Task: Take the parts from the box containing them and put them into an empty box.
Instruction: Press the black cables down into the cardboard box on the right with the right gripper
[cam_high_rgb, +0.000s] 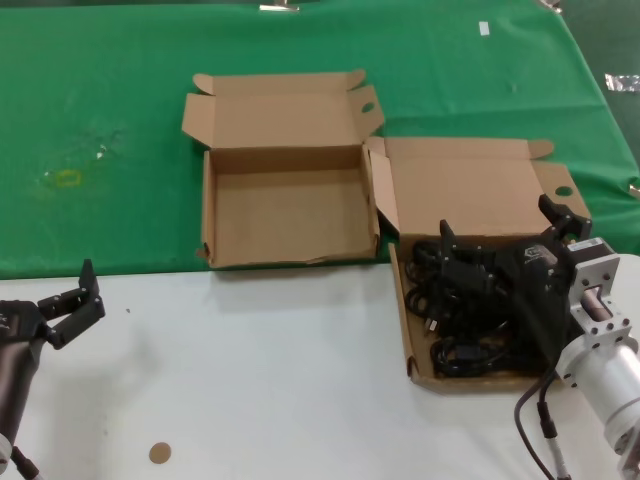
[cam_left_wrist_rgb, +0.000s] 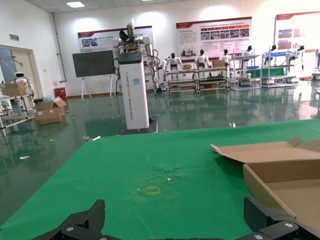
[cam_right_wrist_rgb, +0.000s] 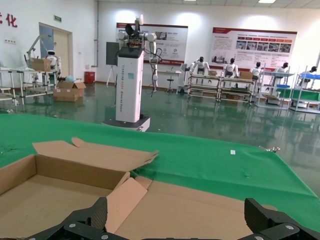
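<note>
The head view looks forward and down from above at the white table and green cloth, taking in both boxes. The left wrist view sits low, just behind the left gripper, its fingertips spread at the near edge, facing level across the cloth to the hall beyond. The right wrist view sits likewise behind the right gripper, close over the box of cords. Both wrist views share the empty box, cloth and hall.
</note>
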